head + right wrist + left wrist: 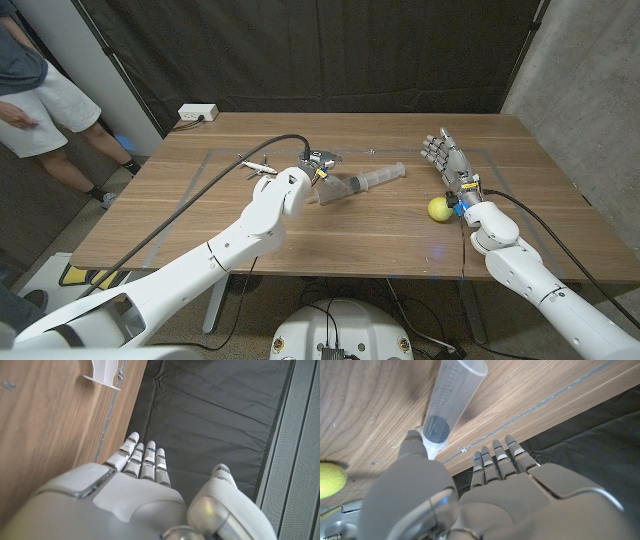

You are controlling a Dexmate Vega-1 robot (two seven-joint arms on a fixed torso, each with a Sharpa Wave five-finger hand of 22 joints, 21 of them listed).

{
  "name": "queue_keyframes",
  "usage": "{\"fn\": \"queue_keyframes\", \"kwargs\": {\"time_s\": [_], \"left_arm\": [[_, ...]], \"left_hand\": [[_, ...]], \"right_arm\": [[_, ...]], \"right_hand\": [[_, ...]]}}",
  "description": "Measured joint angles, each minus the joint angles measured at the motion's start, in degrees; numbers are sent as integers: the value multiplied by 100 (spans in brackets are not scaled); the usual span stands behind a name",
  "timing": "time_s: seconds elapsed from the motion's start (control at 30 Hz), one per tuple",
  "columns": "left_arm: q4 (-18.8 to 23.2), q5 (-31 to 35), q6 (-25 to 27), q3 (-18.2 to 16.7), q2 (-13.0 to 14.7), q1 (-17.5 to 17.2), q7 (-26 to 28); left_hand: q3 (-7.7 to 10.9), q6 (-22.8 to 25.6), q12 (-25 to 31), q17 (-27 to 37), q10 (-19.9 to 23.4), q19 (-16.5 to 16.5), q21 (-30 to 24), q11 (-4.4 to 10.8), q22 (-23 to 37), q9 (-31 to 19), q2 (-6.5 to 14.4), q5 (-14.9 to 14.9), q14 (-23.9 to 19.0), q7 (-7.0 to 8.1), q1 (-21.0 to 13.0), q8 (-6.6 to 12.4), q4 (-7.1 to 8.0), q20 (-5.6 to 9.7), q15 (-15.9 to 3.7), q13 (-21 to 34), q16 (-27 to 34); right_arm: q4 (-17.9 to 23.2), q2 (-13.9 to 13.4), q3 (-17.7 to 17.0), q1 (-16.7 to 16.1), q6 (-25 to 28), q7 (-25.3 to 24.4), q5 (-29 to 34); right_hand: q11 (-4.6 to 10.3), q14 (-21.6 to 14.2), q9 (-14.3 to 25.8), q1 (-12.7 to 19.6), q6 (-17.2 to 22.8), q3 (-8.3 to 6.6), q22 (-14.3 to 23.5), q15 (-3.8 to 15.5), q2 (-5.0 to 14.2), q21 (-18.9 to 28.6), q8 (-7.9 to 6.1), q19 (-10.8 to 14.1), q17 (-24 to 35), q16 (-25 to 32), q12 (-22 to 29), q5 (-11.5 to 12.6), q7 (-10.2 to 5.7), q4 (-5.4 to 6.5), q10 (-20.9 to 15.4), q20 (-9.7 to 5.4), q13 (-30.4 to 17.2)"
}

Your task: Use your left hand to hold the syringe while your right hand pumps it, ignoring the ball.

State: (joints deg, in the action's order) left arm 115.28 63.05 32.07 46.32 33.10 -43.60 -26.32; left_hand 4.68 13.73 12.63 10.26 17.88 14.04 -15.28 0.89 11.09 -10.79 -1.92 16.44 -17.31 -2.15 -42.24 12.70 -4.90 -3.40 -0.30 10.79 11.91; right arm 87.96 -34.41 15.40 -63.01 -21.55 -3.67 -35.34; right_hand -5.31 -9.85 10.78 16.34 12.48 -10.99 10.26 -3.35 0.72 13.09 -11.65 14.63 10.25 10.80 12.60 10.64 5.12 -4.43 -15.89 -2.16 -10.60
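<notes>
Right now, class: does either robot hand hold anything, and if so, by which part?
The left hand is at the tip end of the syringe, but whether it grips cannot be told. The right hand is open and holds nothing, beside the ball.

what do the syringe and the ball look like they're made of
Syringe: probably clear plastic, smooth and slightly frosted; the table grain shows through the barrel, printed graduation marks run along it, and a dark plunger seal sits inside. Ball: yellow-green with a matte look, possibly felt or foam; too small to tell.
</notes>
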Motion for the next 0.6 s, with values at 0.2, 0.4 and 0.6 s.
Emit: {"fn": "queue_keyframes", "kwargs": {"time_s": [0.2, 0.4, 0.6], "left_arm": [[-165, 86, 59, 50, -124, 22, -75], [-302, 119, 91, 89, -205, 58, -122], [-392, 53, 89, 105, -242, 80, -114]], "left_hand": [[0, 30, 0, 0, -1, 29, 0, -40, 0, 0, 14, 0, -22, -30, -14, 0, 0, -29, 22, 0, 0], [0, 56, 0, 0, 0, 70, -44, -40, 0, 0, 53, 0, -81, -56, -53, 0, 0, -70, 81, 0, 0], [0, 61, 0, 26, 19, 119, -52, -21, -1, 0, 77, -31, -153, -61, -76, 0, 0, -94, 93, 14, 0]], "right_arm": [[2, -3, -21, -32, 0, 0, -30], [-8, -3, -46, -68, 1, 0, -67], [-47, 8, -57, -83, 0, 6, -86]], "right_hand": [[-29, -65, 0, 0, 32, 0, 0, -8, 0, 0, 0, 30, 0, 0, 0, 0, -32, 0, -30, -29, 0], [-29, -66, 0, 0, 63, 0, 0, -9, 0, 0, 0, 30, 30, 0, 0, 0, 0, 0, -30, -29, 0], [-29, -66, 0, 0, 63, 0, 0, -8, 0, 0, 0, 49, 30, 0, 0, 0, 0, 0, -30, -10, 0]]}}
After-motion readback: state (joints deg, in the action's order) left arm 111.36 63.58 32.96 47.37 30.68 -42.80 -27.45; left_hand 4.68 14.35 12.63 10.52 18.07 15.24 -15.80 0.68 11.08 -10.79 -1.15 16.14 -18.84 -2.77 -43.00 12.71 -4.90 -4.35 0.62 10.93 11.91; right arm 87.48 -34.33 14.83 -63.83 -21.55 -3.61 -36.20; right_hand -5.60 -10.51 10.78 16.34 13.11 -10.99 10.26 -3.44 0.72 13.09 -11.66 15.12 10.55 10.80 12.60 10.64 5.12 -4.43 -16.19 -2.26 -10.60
